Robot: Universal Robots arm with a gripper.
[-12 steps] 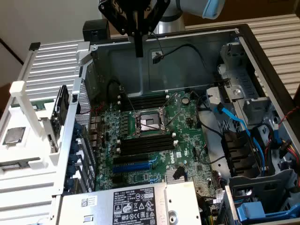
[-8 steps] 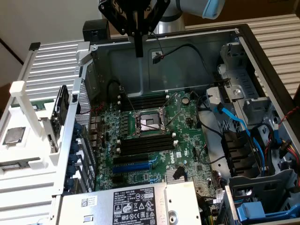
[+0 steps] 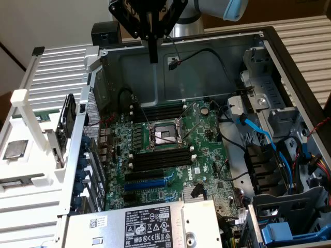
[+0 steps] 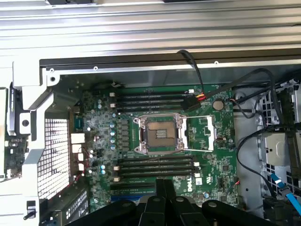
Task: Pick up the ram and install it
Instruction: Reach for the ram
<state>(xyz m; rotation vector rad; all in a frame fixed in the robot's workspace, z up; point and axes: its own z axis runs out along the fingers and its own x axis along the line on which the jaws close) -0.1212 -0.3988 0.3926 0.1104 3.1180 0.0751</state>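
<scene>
**Gripper state.** The black two-finger gripper (image 3: 153,58) is closed, with its fingers pressed flat together, and it carries nothing. It hangs point-down by the far wall of the open grey sheet-metal computer case (image 3: 217,57), above the far edge of the green motherboard (image 3: 207,134).

**Location of the part.** The ram (image 3: 67,116) is a long, narrow, flat, dark stick. It stands on edge in the white plastic rack (image 3: 23,98) outside the case, on the exterior view's left.

**Governing relation.** The ram lies well apart from the gripper, to the exterior view's left of it and nearer. A perforated case wall stands between them. Its long axis appears to run from far to near, roughly along that wall. This is crosswise to the long black plastic memory slots (image 3: 160,157), which run left to right. The exact tilt of the ram in the rack cannot be read.

**Surfaces.**
- The slots have white end clips and sit in two banks, one on each side of the square bright-metal processor socket (image 3: 163,135). All of them look empty.
- A blue plastic expansion slot (image 3: 147,184) lies nearer still.
- The rack is smooth and matte.
</scene>
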